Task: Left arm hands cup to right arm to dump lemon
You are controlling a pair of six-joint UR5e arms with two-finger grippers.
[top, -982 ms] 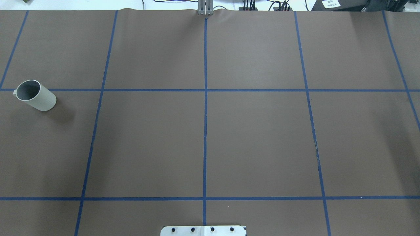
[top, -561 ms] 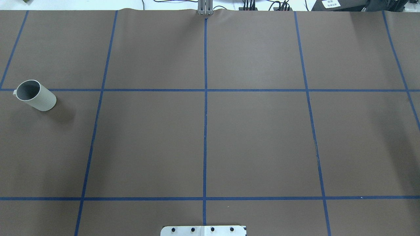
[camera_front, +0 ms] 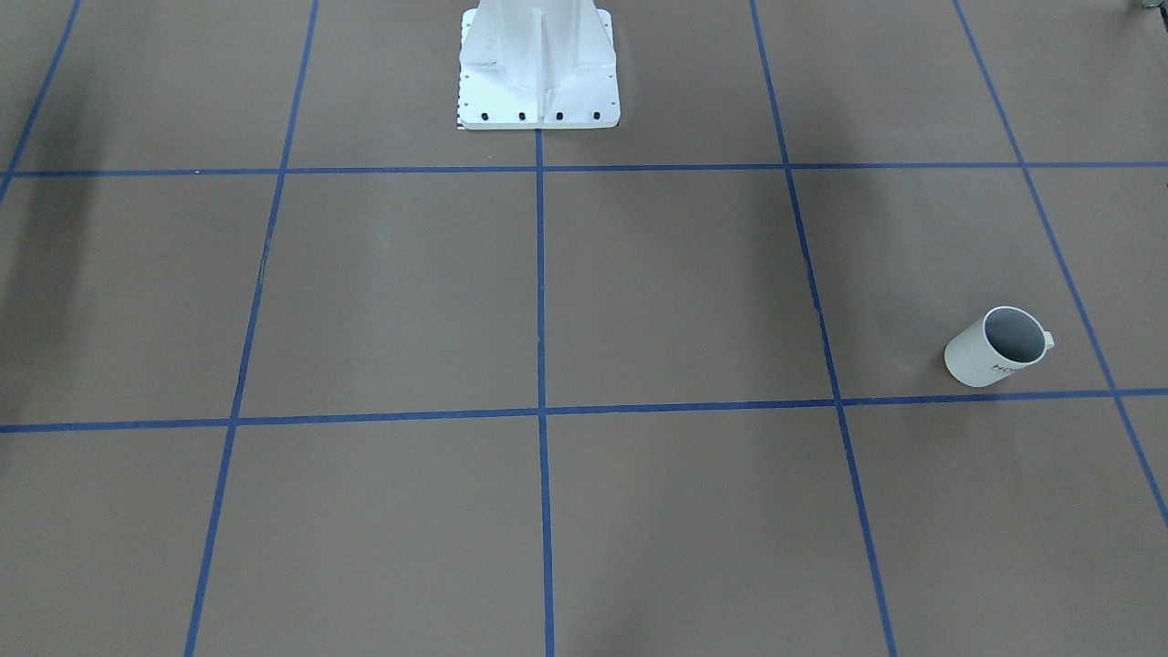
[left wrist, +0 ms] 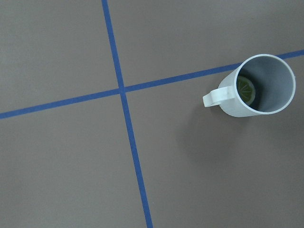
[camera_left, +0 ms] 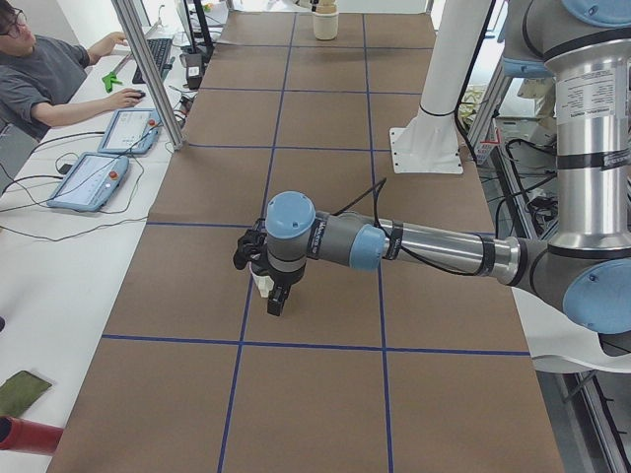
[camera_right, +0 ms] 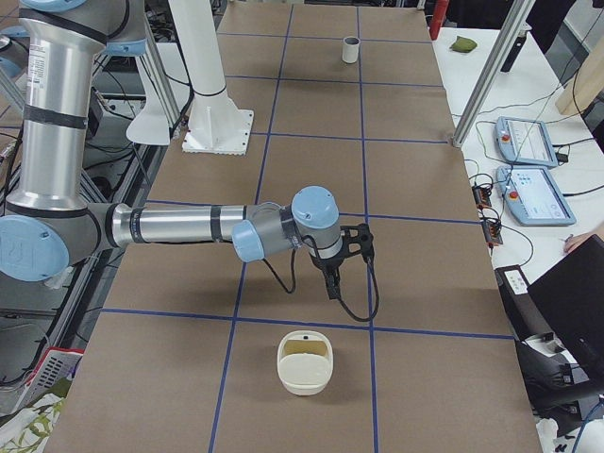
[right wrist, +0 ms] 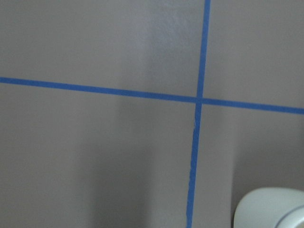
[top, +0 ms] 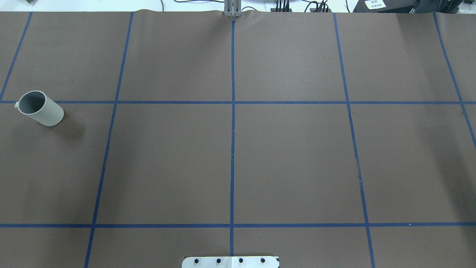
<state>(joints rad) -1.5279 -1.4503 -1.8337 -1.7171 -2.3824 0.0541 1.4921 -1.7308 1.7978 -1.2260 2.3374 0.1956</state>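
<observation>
The cup [top: 40, 108] is a white mug. It stands upright on the brown table at my left end, also seen as the cup [camera_front: 999, 347] with black lettering. From above, the left wrist view shows the cup [left wrist: 256, 85], its handle to the left and the lemon [left wrist: 246, 89] lying yellowish-green on its grey bottom. In the exterior left view my left gripper [camera_left: 274, 296] hangs over that spot and hides most of the cup; I cannot tell its state. My right gripper [camera_right: 330, 281] hangs over the table's right part; I cannot tell its state either.
A cream container [camera_right: 304, 363] with an open top sits on the table near my right gripper; its rim [right wrist: 270, 209] shows in the right wrist view. The white robot base [camera_front: 538, 68] stands at mid-table. A person [camera_left: 49, 74] and control tablets [camera_left: 91, 177] are alongside.
</observation>
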